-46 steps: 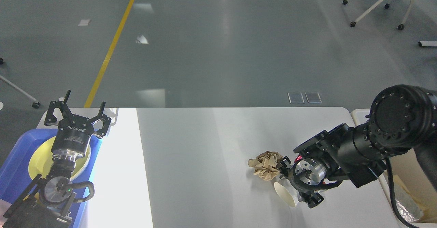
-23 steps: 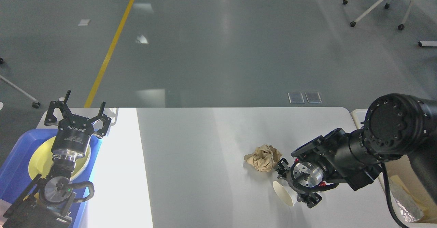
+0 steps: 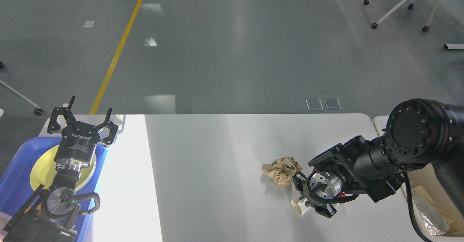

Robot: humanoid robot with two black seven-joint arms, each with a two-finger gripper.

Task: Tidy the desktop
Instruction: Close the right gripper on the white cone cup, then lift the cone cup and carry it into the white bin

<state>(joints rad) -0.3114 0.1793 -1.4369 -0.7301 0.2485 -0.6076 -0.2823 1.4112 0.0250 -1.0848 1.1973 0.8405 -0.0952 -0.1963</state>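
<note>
Desktop (image 3: pixel 224 155): white, fills lower half of view, far edge running across mid-frame. Blue tray (image 3: pixel 14 176) with yellow plate (image 3: pixel 40 171) off left edge. Cream bin (image 3: pixel 431 195) off right edge. Left gripper (image 3: pixel 84 116) above far-left corner, fingers spread wide, holding nothing. Right gripper (image 3: pixel 302 195) low near front-right, end-on; opening cannot be told. Touching white paper cup (image 3: pixel 298 206). Crumpled brown paper (image 3: pixel 282 169) just beside.
</note>
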